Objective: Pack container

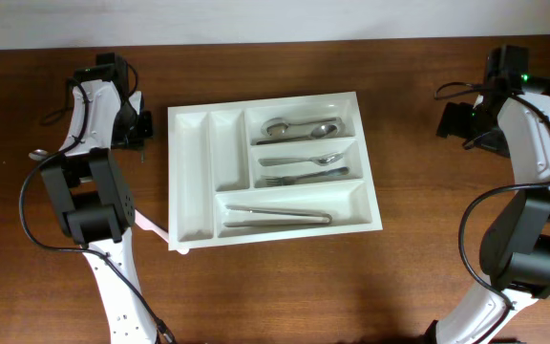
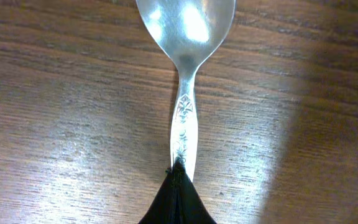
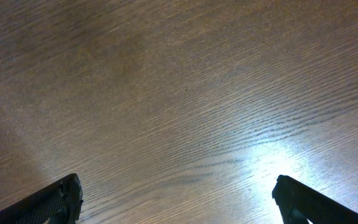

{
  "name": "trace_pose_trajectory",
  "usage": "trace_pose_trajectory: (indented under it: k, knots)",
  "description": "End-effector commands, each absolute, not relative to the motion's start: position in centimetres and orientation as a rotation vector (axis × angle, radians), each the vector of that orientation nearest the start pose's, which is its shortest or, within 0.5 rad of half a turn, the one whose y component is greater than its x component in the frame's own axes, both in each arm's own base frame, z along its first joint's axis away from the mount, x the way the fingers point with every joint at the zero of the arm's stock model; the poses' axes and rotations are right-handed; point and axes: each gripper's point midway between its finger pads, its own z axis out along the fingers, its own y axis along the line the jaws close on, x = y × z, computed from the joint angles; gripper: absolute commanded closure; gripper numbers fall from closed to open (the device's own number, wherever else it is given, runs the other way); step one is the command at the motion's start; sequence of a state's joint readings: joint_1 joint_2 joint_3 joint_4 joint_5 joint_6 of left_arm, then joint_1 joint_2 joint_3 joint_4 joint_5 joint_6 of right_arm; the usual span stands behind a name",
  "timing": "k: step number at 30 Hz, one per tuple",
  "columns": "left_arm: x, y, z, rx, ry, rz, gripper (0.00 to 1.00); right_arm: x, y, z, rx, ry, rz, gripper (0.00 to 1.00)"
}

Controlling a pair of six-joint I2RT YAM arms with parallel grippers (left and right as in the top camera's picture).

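The wooden table (image 1: 285, 296) carries the container (image 1: 191, 172) at its middle, between the 2 arms, lying flat with its 2 narrow upright slots toward the left arm. Packing looks partly done. The 3 long compartments each hold cutlery: the top one has spoons (image 1: 302, 129), the middle one has a spoon (image 1: 304, 159) above a fork (image 1: 304, 177), and the bottom one has long slim pieces (image 1: 277, 215), probably knives. The 2 narrow slots are bare.

The left arm sits well left of the container, over open table. Its tool (image 2: 178, 171) is closed tight on the handle end of 1 more spoon (image 2: 185, 31), whose bowl points away from the fingers. Whether this spoon is lifted or resting on the wood cannot be told from the wrist view.

The right tool (image 3: 179, 202) is spread wide with nothing between its fingers, over bare table far to the container's right.

What is left, as a judgement: carry the gripped spoon over and set it in, most likely with the other spoons. Other loose cutlery shows on the table by the left arm, so this may not be the last piece.
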State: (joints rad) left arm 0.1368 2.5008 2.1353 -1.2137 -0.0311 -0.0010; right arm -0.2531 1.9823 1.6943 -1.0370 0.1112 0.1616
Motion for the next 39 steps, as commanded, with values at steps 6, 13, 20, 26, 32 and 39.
trace_pose_trajectory:
  k: [6, 13, 20, 26, 32, 39]
  knots:
    - [43.0, 6.5, -8.9, -0.245, 3.355, 0.013, 0.77, 42.3, -13.1, 11.0, 0.636, 2.809, -0.178, 0.01]
    - [44.2, 6.6, -9.1, -0.242, 3.305, 0.019, 0.75, 42.3, -13.1, 11.0, 0.636, 2.809, -0.178, 0.01]
    - [45.7, 6.8, -9.3, -0.239, 3.240, 0.025, 0.74, 42.3, -13.1, 11.0, 0.636, 2.809, -0.178, 0.01]
    - [47.9, 7.1, -9.5, -0.234, 3.151, 0.033, 0.61, 42.3, -13.1, 11.0, 0.636, 2.809, -0.178, 0.01]
    - [49.3, 7.3, -9.5, -0.231, 3.093, 0.039, 0.45, 42.3, -13.1, 11.0, 0.636, 2.809, -0.178, 0.01]
    - [50.5, 7.5, -9.4, -0.227, 3.045, 0.043, 0.50, 42.3, -13.1, 11.0, 0.636, 2.809, -0.178, 0.01]
